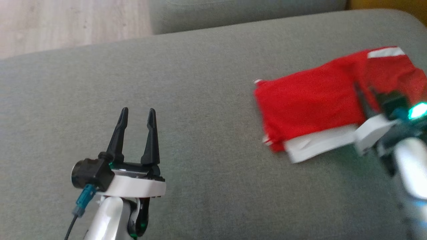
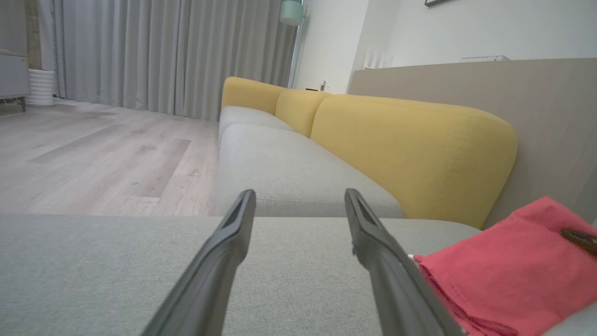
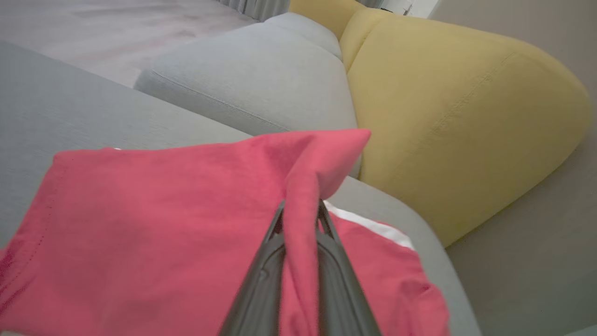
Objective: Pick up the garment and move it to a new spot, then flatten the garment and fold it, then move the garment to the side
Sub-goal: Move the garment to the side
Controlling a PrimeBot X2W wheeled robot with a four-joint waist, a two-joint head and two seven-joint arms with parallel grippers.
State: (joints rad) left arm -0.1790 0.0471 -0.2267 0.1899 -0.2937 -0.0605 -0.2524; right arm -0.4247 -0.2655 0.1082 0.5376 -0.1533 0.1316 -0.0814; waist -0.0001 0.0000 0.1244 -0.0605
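The red garment (image 1: 310, 96) lies on the right part of a grey sofa seat cushion (image 1: 200, 83), folded into a rough rectangle. A white band (image 1: 320, 143) shows along its near edge and another white strip sits at its far right corner. In the head view its left edge sits right of the cushion's middle, and its right side runs close to the frame edge.

The right claw (image 3: 301, 207) is clenched on the garment. In the right wrist view its two dark fingers (image 3: 261, 284) press from either side on a raised ridge of red cloth, which stands up between them and peaks just beyond their tips. The rest of the cloth spreads flat on the cushion to the left of the fingers. In the head view this claw is blurred, over the garment's right half.

The left claw (image 1: 137, 111) is released, its fingers spread apart with nothing between them. It is over bare cushion at the lower left of the head view, well apart from the garment. From the left wrist view the garment shows at the lower right, beside the right-hand finger.

A yellow backrest (image 2: 410, 149) rises behind the cushion, a pale wooden floor (image 2: 93, 154) lies to the left, and grey curtains (image 2: 140, 51) hang beyond it
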